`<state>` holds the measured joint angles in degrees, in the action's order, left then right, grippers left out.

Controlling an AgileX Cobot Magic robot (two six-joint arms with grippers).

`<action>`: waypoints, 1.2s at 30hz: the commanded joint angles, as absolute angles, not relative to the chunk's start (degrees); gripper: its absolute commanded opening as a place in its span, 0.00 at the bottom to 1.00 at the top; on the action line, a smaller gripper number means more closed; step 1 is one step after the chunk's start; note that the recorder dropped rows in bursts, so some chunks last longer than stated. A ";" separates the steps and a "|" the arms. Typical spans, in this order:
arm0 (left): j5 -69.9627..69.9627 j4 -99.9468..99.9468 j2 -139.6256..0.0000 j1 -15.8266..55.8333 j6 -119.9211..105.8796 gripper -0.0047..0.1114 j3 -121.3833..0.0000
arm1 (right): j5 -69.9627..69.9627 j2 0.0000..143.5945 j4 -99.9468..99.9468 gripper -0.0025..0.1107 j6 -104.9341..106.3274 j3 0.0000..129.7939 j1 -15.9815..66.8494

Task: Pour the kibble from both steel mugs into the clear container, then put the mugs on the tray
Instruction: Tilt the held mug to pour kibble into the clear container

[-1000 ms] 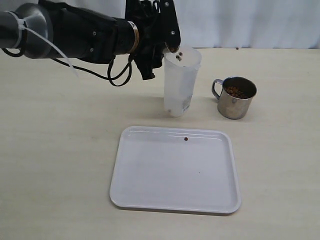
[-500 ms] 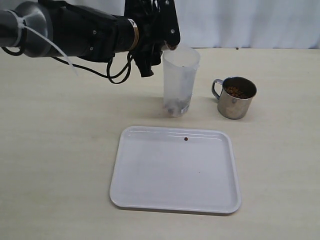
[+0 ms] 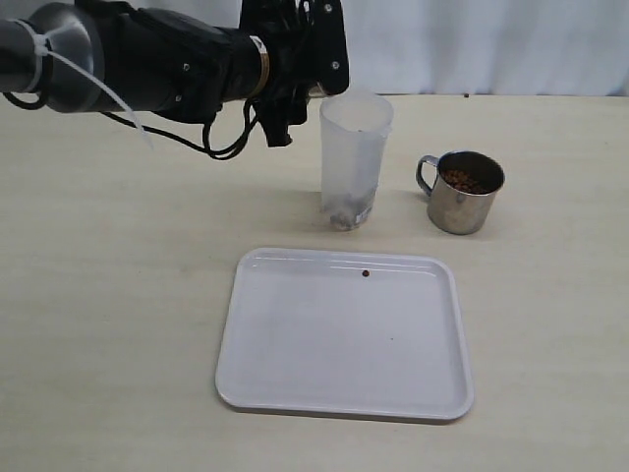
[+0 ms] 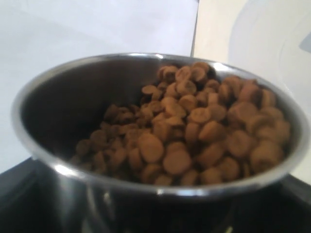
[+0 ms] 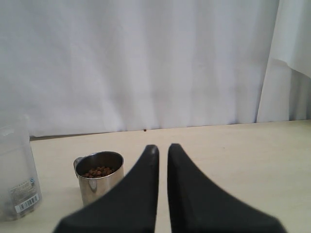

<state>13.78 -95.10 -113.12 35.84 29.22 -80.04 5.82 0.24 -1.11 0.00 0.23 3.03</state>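
From the exterior, the left claw tips over the clear container, whose base still shows no layer of kibble; the tray awaits nearby. The left wrist shows that claw gripping a steel mug mostly full, so pouring has barely begun. At the right wrist, the right claw is narrow and empty, the other steel mug standing full on the surface.

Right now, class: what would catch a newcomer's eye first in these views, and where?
The black left pincer holds a steel mug full of kibble at the clear container's rim, beyond the white tray. A second kibble-filled mug stands right of the container, and one stray pellet lies on the tray.
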 commanded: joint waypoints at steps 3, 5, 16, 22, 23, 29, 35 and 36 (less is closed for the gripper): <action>14.22 -95.52 -112.50 36.00 28.71 0.04 -80.78 | 5.83 0.00 -0.90 0.07 0.00 0.00 2.66; 14.05 -95.52 -112.50 36.00 28.71 0.04 -80.89 | 5.83 0.00 -0.90 0.07 0.00 0.00 2.66; 14.58 -95.40 -112.50 37.11 26.65 0.04 -83.09 | 5.83 0.00 -0.90 0.07 0.00 0.00 2.66; 16.91 -95.40 -112.50 37.44 25.58 0.04 -83.09 | 5.83 0.00 -0.90 0.07 0.00 0.00 2.66; 17.22 -95.40 -112.50 37.44 25.58 0.04 -83.09 | 5.83 0.00 -0.90 0.07 0.00 0.00 2.66; 17.36 -95.40 -112.50 37.44 23.98 0.04 -83.09 | 5.83 0.00 -0.90 0.07 0.00 0.00 2.66; 17.36 -95.55 -112.50 37.69 22.15 0.04 -83.09 | 5.83 0.00 -0.90 0.07 0.00 0.00 2.66; 17.36 -95.96 -112.50 37.78 22.15 0.04 -83.09 | 5.83 0.00 -0.90 0.07 0.00 0.00 2.66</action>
<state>16.47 -95.40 -113.12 37.43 22.13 -82.31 5.82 0.24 -1.11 0.00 0.23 3.03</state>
